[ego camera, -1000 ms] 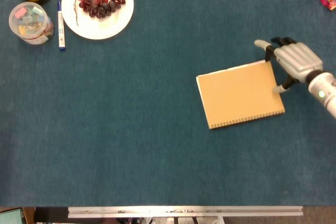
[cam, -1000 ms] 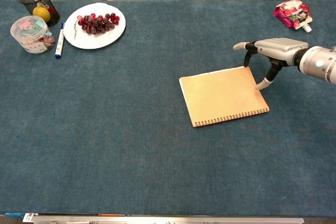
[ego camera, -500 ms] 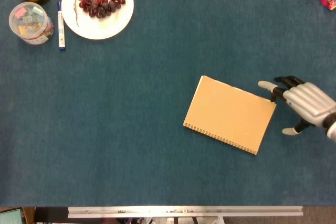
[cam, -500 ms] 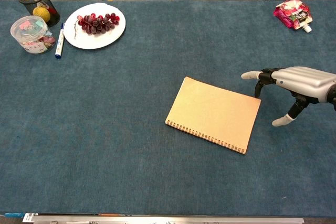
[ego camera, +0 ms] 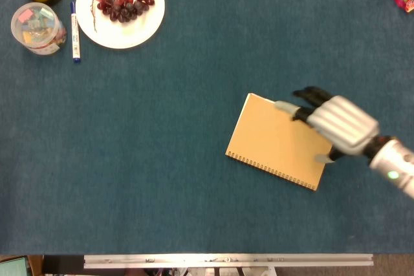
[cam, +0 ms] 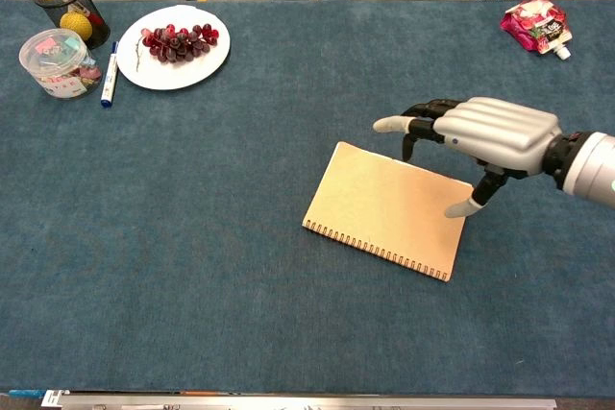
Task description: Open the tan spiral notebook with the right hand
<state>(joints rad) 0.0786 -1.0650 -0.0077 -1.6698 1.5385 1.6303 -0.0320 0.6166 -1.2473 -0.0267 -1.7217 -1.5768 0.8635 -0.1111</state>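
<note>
Our right hand (ego camera: 336, 123), fingers spread and holding nothing, hovers over the far right edge of the tan spiral notebook (ego camera: 275, 140), which lies closed on the blue counter (ego camera: 194, 179); we judge the next move is hooking fingertips under the cover's free edge

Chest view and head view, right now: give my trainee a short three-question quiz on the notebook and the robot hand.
1. True or false: the tan spiral-bound paper notebook lies closed on the blue felt-covered table.
2. Which edge carries the spiral binding? A) the edge nearest the robot B) the far edge
3. Fill in: the silver right robot hand is spread above the notebook's ____ side.

Key
1. True; the cover lies flat.
2. A
3. Right; whether the fingertips touch the cover cannot be told.
</note>
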